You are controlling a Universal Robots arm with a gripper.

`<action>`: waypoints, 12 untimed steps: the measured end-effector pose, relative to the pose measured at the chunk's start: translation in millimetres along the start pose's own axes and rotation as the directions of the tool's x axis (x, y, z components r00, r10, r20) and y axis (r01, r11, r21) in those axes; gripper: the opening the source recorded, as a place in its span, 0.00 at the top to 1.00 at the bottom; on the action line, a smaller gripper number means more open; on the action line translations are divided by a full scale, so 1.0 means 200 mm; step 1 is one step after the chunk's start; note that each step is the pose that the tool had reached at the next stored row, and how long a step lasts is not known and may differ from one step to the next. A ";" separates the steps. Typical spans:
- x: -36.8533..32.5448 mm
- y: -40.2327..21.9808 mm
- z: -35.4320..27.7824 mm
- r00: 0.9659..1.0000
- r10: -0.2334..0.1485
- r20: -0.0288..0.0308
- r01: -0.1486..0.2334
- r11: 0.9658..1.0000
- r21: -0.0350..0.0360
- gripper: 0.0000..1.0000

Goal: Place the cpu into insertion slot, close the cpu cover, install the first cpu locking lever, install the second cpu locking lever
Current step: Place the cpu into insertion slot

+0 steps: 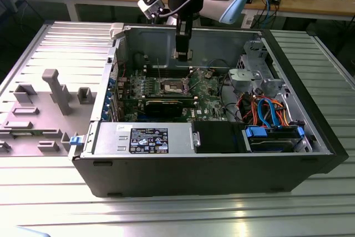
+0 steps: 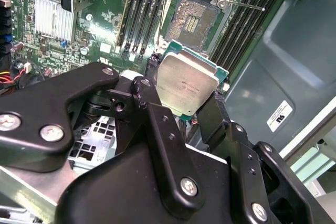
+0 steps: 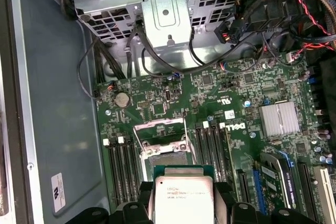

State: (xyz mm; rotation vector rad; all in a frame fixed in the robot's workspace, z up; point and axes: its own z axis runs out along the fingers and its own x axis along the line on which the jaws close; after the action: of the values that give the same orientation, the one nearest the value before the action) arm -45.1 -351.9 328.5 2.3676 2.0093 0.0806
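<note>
Pincer [image 1: 182, 55] is clenched on the cpu [image 2: 187, 83], hanging over the empty insertion slot [image 2: 191, 18]. Nothing's seated yet, and the cpu cover [image 3: 160, 127] and both levers aren't done.

Satin silvery metal on the cpu [image 2: 187, 83] — matt black fingers [image 2: 210, 116], glossy green motherboard [image 3: 220, 95], dull grey steel case [image 3: 52, 103].

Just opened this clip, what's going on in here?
A single robot arm is working inside an open computer case. Its gripper is shut on the cpu, gripping it by its edges above the green motherboard. The insertion slot is uncovered and empty, and the cpu cover appears swung open beside it. The chip is not yet seated in the slot.
</note>
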 end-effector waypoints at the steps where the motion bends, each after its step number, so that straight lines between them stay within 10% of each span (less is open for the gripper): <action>1: 0.000 0.000 0.001 1.000 0.000 0.000 0.000 1.000 0.000 0.46; 12: 0.000 -0.001 0.022 1.000 0.000 0.000 0.000 1.000 0.000 0.46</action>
State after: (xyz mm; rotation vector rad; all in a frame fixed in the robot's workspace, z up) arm -45.1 -351.9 324.1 2.3676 2.0094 0.0807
